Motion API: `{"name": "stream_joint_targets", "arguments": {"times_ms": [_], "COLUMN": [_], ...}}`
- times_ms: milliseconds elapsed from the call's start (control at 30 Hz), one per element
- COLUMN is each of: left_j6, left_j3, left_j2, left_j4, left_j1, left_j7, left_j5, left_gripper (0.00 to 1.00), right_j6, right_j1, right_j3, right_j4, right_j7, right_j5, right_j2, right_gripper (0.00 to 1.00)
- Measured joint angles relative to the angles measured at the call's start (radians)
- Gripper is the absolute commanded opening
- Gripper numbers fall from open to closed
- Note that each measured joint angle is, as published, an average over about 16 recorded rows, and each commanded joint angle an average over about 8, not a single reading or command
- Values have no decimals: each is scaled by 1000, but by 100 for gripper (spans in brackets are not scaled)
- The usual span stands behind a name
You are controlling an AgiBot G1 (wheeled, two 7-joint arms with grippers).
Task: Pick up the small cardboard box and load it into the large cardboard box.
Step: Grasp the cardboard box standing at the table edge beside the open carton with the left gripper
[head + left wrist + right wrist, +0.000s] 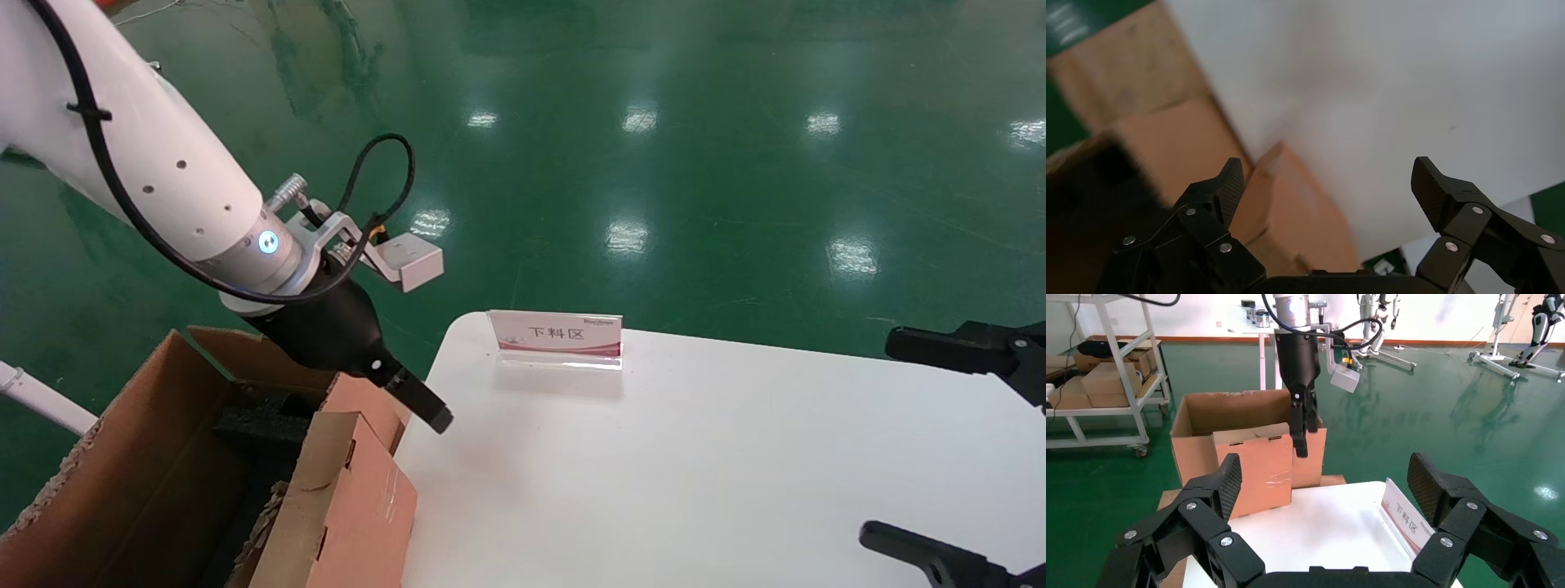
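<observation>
Small brown smooth cardboard box [359,498] leaning in the big torn-edged corrugated carton [139,457], against its wall nearest the white tabletop [695,474]. Left gripper [1327,190] just above that wall, fingers spread, empty. Right gripper [1324,484] over the tabletop, well off the carton, fingers spread wide, empty.

A robotics lab or workshop: glossy green floor [1444,416], metal shelving [1113,367], other robot stands [1523,337].
</observation>
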Motion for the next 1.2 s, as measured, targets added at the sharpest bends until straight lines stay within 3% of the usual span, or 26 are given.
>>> {"name": "stream_joint_targets", "arguments": {"times_ms": [300,633,1200], "left_j6": [45,58,29], "left_j3": [161,309,401], "left_j2": [19,-13,-52], "left_j4": [-5,-16,-28], "left_j1": [-119,-201,-180], "left_j7": [-123,-189,-243], "left_j5": [-30,-123,-226], "left_gripper": [100,100,100], "right_j6": [0,0,0], "right_j1": [0,0,0], "right_j3": [0,0,0], "right_j4": [0,0,0], "right_j7": [0,0,0], "right_j5": [0,0,0], "right_j2": [0,0,0], "right_gripper": [100,100,100]}}
